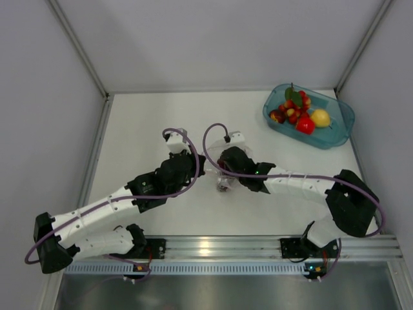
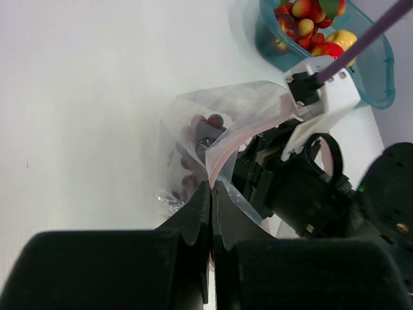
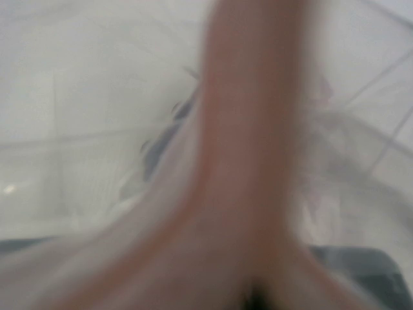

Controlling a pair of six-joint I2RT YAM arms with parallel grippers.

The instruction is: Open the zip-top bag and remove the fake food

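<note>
The clear zip-top bag is held up by my left gripper at the table's middle, its mouth pulled apart. A dark purple grape bunch lies inside it, and also shows in the top view. My left gripper is shut on the near side of the pink zip strip. My right gripper reaches through the open mouth to the grapes. In the right wrist view the blurred pink strip fills the frame and hides the fingers. A red apple, a yellow lemon and red berries lie in the teal tub.
The teal translucent tub stands at the far right corner; it also shows in the left wrist view. Grey walls close in the table on three sides. A metal rail runs along the near edge. Purple cables loop above both wrists.
</note>
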